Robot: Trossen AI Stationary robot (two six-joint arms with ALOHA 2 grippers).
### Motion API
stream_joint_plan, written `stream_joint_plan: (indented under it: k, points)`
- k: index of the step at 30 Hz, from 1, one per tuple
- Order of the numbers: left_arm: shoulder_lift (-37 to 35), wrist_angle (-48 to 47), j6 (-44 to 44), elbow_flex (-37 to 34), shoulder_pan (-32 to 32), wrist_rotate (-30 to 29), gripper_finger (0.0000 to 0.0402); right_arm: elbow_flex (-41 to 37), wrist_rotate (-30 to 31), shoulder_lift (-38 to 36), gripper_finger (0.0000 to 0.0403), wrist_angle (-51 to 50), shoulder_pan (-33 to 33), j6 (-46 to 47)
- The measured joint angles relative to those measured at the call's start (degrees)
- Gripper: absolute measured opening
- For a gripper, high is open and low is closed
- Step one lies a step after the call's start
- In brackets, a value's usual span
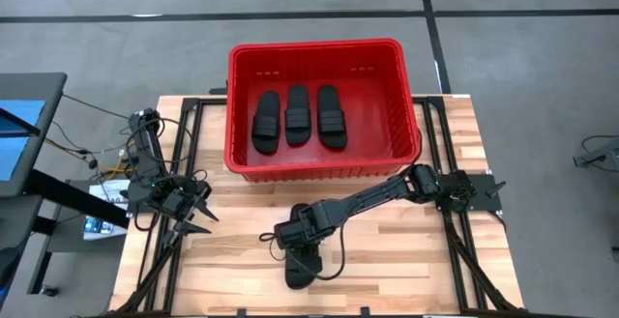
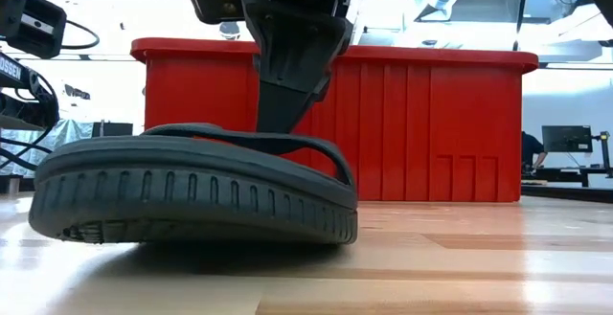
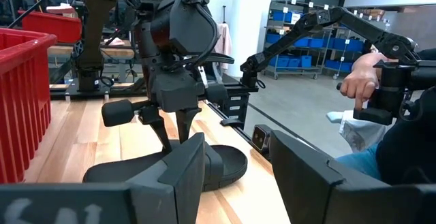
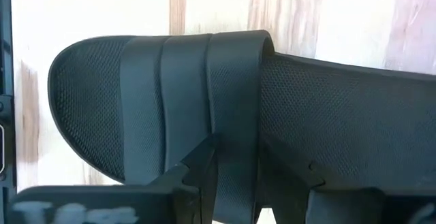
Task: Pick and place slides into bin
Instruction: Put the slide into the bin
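Observation:
Three black slides [image 1: 298, 115] lie side by side on the floor of the red bin [image 1: 324, 168] at the table's far side. A fourth black slide [image 1: 298, 270] lies sole down on the wood near the front edge, also seen in the low view [image 2: 192, 191]. My right gripper [image 1: 295, 248] stands over this slide, its fingers pointing down at the ribbed strap [image 4: 191, 94], part open around its edge. My left gripper [image 1: 193, 219] is open and empty at the table's left, and looks toward the slide [image 3: 218, 166]. My right gripper straddles the slide's strap at one open edge [image 4: 238, 142] with its two parted fingers. One finger [image 4: 197, 169] is on the strap's ribbed top and the other [image 4: 286, 173] is on the footbed side of that edge. The fingers come from above and point down. The slide's sole rests on the table.
Black frame rails [image 1: 184, 144] run along both sides of the table. The bin [image 2: 431, 123] stands just behind the slide. Beyond the table's right side, the left wrist view shows a person's hand [image 3: 357, 81] on a handle.

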Motion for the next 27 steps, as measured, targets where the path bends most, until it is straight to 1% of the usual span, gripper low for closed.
stream_joint_plan:
  k: [17, 21, 27]
  points:
    - [0.00, 0.00, 0.00, 0.00, -0.02, 0.00, 0.0156, 0.00, 0.55, 0.02, 0.0098, 0.00, -0.19, 0.04]
    - [0.00, -0.02, 0.00, 0.00, 0.00, 0.00, 0.0156, 0.00, 1.88, 0.02, 0.0098, 0.06, -0.19, 0.08]
    - [-0.02, 0.00, -0.02, 0.00, -0.02, 0.02, 0.0156, 0.00, 2.25, 0.16, 0.0098, 0.20, -0.32, 0.07]
